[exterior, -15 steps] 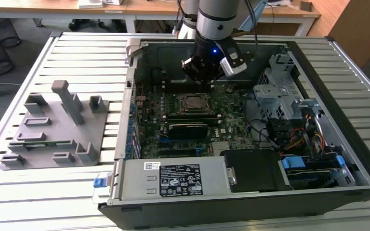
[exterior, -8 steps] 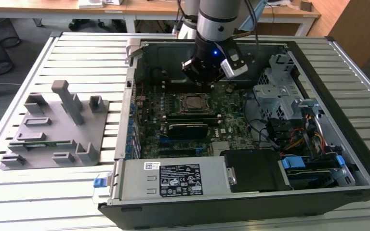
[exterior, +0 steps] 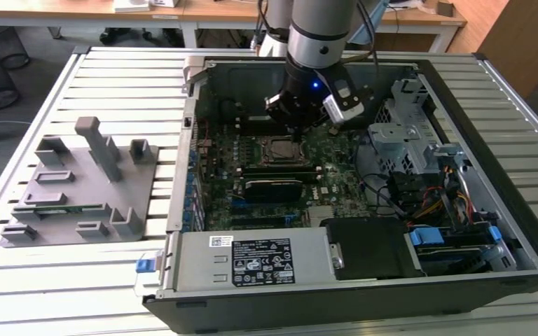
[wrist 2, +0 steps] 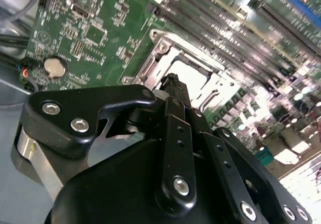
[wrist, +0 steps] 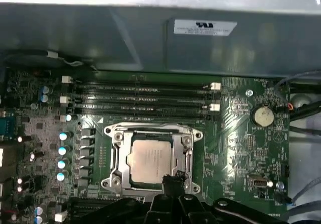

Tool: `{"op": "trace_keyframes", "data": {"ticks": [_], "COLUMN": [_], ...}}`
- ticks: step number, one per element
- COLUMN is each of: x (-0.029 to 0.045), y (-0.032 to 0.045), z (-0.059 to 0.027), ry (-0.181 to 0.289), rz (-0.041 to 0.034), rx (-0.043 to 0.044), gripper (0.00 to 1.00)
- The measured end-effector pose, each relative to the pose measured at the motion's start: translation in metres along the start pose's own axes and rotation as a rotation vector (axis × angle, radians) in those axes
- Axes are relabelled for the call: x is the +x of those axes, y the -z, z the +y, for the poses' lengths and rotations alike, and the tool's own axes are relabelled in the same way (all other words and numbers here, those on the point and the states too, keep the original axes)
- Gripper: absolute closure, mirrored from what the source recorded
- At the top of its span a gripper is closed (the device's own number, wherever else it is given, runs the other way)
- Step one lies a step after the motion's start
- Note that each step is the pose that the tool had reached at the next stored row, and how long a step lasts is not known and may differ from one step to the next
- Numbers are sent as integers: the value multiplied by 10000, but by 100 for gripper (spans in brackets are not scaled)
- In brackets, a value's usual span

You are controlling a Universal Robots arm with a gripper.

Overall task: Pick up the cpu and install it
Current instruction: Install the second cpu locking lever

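One grey holder (exterior: 78,185) with upright pegs and slots sits at the exterior view's left on the slatted tabletop (exterior: 110,77), well apart from the open computer case (exterior: 493,175) that takes up the middle and right. Moving across, I see the green board (exterior: 335,150) lying flat inside the case, and my arm (exterior: 318,31) comes down over it, the hand (exterior: 299,127) hanging just beside the socket (exterior: 279,148). In the first wrist view the cpu (wrist: 151,162) lies seated in the socket's metal frame (wrist: 114,156), silver top up, below the rows of long memory slots (wrist: 145,101), with a round coin battery (wrist: 262,116) off to one side. The hand's dark fingers (wrist: 169,184) rest at the frame's edge; they are closed, and they hold nothing that I can see.
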State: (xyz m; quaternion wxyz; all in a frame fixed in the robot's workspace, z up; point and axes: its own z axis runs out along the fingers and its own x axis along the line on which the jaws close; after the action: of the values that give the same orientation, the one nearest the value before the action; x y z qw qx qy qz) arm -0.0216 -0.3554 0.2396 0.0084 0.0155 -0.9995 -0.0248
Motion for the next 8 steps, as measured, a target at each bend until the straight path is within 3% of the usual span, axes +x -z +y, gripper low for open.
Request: {"op": "trace_keyframes", "data": {"ticks": [5,8], "x": [5,23], "y": [31,33], "z": [-31,-105], "ry": [-1,-1], "rz": [1,0], "rx": [1,0], "gripper": [89,89]}}
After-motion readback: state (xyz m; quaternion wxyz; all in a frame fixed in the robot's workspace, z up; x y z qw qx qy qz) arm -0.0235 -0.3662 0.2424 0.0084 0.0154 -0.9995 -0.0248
